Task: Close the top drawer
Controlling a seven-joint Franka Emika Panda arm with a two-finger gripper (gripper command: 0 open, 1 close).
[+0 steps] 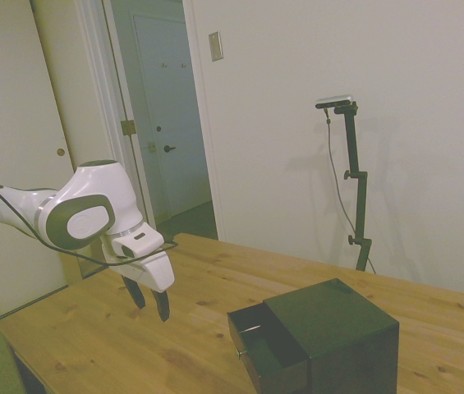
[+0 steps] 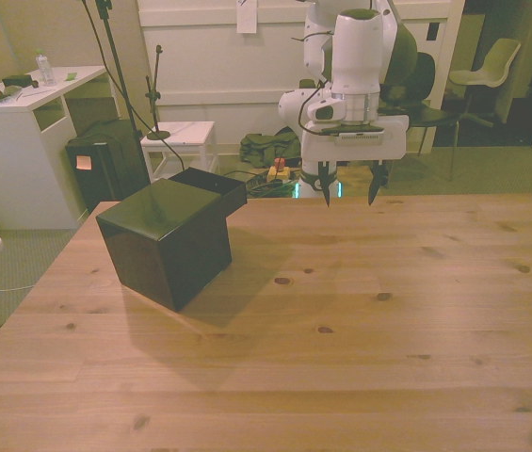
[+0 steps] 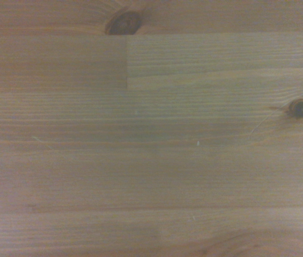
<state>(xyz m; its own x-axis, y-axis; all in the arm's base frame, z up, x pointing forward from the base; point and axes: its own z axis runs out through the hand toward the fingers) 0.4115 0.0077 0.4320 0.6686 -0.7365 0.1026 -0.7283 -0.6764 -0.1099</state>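
Side view: cube cabinet [image 1: 330,341], top drawer [image 1: 263,338] out.

No legible text, label, brand, number or sign is found in any view; the black cabinet [image 2: 167,240] carries no marking on its visible faces; the white arm's housing above the gripper [image 2: 348,196] shows no readable lettering; the wrist view shows only bare wood grain of the table [image 3: 151,160].

White walls [image 1: 297,98], door [image 1: 166,123] (closed), wooden table [image 2: 388,330]
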